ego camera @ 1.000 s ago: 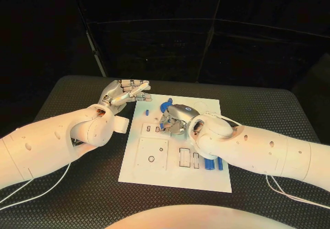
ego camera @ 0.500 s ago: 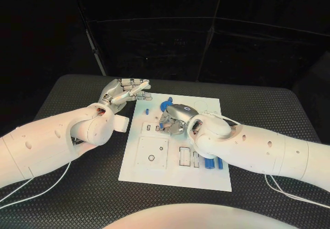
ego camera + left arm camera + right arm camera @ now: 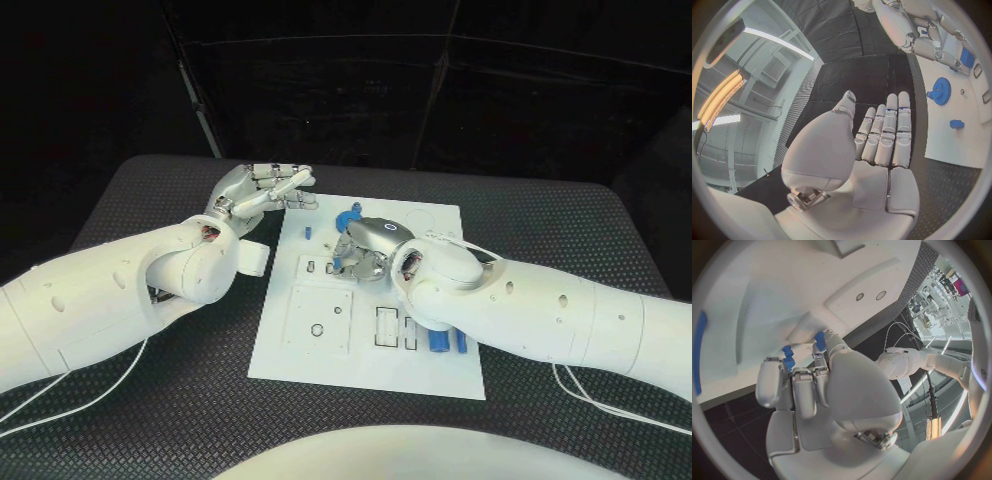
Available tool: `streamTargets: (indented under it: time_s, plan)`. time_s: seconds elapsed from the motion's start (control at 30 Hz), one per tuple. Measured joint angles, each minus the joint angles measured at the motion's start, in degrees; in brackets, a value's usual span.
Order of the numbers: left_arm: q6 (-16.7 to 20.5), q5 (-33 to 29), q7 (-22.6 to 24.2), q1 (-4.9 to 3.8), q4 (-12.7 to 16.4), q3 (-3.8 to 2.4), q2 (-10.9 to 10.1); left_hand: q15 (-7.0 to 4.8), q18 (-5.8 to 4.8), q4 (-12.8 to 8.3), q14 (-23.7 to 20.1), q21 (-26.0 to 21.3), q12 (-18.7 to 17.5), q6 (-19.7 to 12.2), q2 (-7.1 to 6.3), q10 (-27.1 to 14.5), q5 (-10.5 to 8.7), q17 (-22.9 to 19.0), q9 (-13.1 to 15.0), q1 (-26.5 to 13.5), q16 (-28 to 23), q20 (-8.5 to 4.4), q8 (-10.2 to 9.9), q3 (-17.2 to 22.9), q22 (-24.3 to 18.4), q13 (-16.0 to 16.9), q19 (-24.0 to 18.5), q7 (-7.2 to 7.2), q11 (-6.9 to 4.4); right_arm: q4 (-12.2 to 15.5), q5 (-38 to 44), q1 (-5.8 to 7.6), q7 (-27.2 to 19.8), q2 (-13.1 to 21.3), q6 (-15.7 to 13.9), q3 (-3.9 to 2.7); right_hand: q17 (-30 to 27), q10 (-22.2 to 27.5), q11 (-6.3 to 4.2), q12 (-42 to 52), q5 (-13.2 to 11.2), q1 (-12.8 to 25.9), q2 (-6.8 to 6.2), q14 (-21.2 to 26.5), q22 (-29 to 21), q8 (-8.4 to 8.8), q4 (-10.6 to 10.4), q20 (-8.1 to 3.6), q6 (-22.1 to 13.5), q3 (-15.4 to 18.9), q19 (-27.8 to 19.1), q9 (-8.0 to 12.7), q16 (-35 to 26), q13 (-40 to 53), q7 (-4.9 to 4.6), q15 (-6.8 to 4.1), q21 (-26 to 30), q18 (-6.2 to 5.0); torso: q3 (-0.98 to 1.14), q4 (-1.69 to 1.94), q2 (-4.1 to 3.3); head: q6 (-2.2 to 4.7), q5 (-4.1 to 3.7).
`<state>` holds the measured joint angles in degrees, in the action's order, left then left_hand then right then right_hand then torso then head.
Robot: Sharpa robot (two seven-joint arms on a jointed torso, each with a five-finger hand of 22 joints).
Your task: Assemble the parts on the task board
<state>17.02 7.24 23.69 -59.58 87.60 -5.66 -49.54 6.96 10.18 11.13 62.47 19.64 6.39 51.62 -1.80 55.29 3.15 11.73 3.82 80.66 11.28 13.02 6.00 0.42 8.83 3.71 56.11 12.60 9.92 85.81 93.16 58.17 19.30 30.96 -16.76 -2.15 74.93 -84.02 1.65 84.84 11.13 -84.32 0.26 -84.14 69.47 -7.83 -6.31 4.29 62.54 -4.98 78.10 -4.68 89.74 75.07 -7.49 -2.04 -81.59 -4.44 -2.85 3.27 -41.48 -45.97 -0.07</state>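
Your left hand (image 3: 264, 190) sits over the desk (image 3: 144, 190) just off the board's far left corner, palm facing sideways, fingers straight and close together, holding nothing. It is near enough to the board (image 3: 325, 365) that a careless sweep inward could nudge the board and shift whatever you are lining up.

Moving right, a small blue peg (image 3: 307, 236) lies on the board, and a blue gear (image 3: 351, 214) lies just beyond your right hand; in the left wrist view the gear (image 3: 941, 91) lies flat, apart from the peg.

Your right hand (image 3: 368, 248) is down on the middle of the board with fingers curled; the right wrist view shows a blue part (image 3: 787, 356) pinched at the fingertips (image 3: 770, 371). The risk here is a tilted part: pressed down askew, it may jam at the slot edge or pop out of the pinch. You cannot see the slot under the fingers, so misalignment would go unnoticed.

Further right, two blue bars (image 3: 437, 343) lie near your forearm, which could brush them.
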Motion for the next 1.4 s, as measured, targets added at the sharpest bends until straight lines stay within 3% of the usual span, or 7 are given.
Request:
streamTargets:
  time_s: [1.03,1.23,1.4]
  plan:
    - [-0.02,0.0,-0.05,0.0,-0.11,0.0,-0.06,0.0,0.0,0.0,0.0,0.0,0.0,0.0,0.22,0.0,0.0,0.05,0.0,0.22,0.0,-0.16,0.0,0.0,-0.04,0.0,0.16,0.0,0.0,0.49,1.59,-0.07,0.66,0.32,1.74,-0.09,-0.01,0.0,0.0,-0.64,0.08,1.36,-0.8,0.0,-0.36,-0.02,0.1,0.0,-0.16,-0.1,0.0,0.17,0.0,-0.15,0.17,0.0,0.22,0.0,-0.02,0.0,0.0,-0.41,-0.37]
    - [-0.02,0.0,-0.06,0.01,-0.11,0.0,-0.08,0.0,0.0,0.0,0.0,0.0,0.0,0.0,0.22,0.0,0.0,0.05,0.0,0.22,0.0,-0.16,0.0,0.0,-0.04,0.0,0.16,0.0,0.0,0.49,1.89,-0.07,0.91,0.35,1.89,-0.12,-0.02,-0.01,-0.01,-1.2,0.38,2.54,-1.98,0.01,-0.74,0.74,-0.18,0.22,0.47,0.17,-0.21,0.5,0.0,-0.12,0.81,0.0,0.45,0.0,-0.03,0.01,0.0,-0.49,-0.44]
    - [-0.02,0.0,-0.07,0.01,-0.12,0.0,-0.12,0.0,0.0,0.0,0.0,0.0,0.0,0.0,0.22,0.0,0.0,0.05,0.0,0.22,0.0,-0.16,0.0,0.0,-0.04,0.0,0.16,0.0,0.0,0.51,2.09,-0.06,1.08,0.37,1.94,-0.11,-0.02,0.11,0.54,-1.75,0.74,3.45,-2.89,0.21,-1.16,1.56,-0.42,0.42,-1.16,0.39,-0.41,0.57,0.0,-0.12,-0.05,0.21,0.67,0.0,-0.02,0.01,-0.02,-0.49,-0.43]
